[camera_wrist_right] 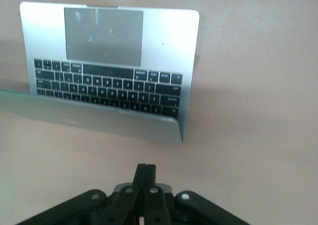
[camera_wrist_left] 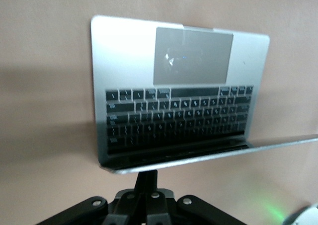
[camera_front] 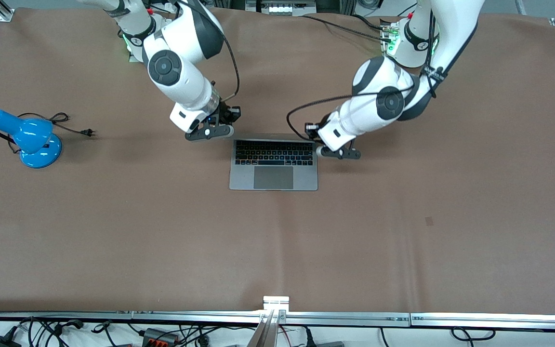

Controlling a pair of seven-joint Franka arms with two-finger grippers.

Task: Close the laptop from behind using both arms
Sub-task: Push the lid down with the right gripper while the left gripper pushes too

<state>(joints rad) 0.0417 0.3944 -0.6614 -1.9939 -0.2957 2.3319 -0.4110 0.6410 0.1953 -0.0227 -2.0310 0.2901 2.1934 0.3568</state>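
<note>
The grey laptop (camera_front: 273,165) stands open in the middle of the table, keys and trackpad showing, its lid raised on the robots' side. My left gripper (camera_front: 339,153) is shut and empty by the lid corner toward the left arm's end. In the left wrist view its closed fingertips (camera_wrist_left: 147,174) reach up to the lid's edge (camera_wrist_left: 208,158). My right gripper (camera_front: 209,132) is shut and empty by the other lid corner. In the right wrist view its tips (camera_wrist_right: 146,168) stay a short gap from the lid (camera_wrist_right: 124,128). The screen is hidden.
A blue desk lamp (camera_front: 32,140) with a black cord and plug (camera_front: 87,131) sits toward the right arm's end of the table. A metal rail (camera_front: 275,313) runs along the table edge nearest the front camera. Brown cloth covers the table.
</note>
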